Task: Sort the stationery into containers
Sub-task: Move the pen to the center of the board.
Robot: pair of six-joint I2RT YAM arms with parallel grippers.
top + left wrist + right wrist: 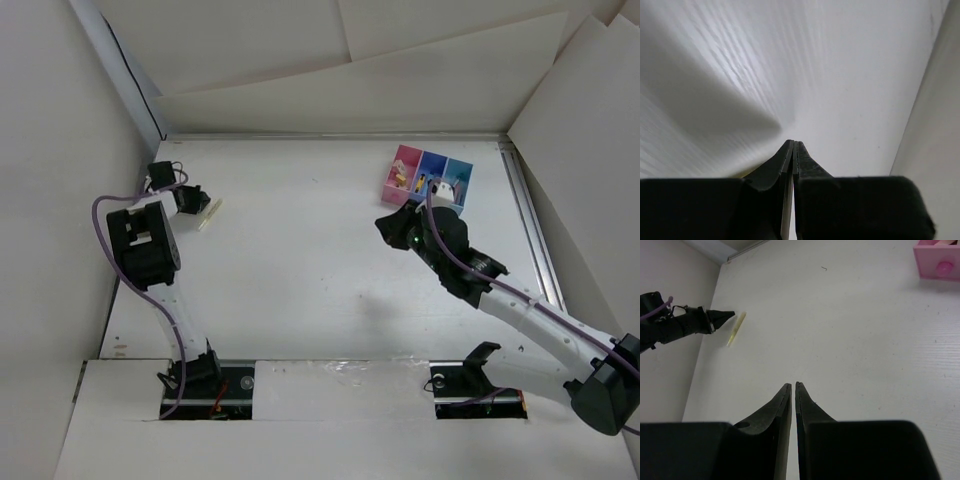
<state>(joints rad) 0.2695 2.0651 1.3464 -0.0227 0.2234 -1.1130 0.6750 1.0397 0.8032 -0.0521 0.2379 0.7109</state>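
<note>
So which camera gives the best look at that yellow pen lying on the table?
The right wrist view: the yellow pen lies unobstructed, colour and full length plain, beside the tip of the left tool. The top view shows it only as a pale sliver. The left wrist view does not clearly show it.

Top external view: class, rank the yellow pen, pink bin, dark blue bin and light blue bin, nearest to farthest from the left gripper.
1. yellow pen, just beside the left gripper at far left.
2. pink bin, left end of the row.
3. dark blue bin, middle.
4. light blue bin, right end.
</note>
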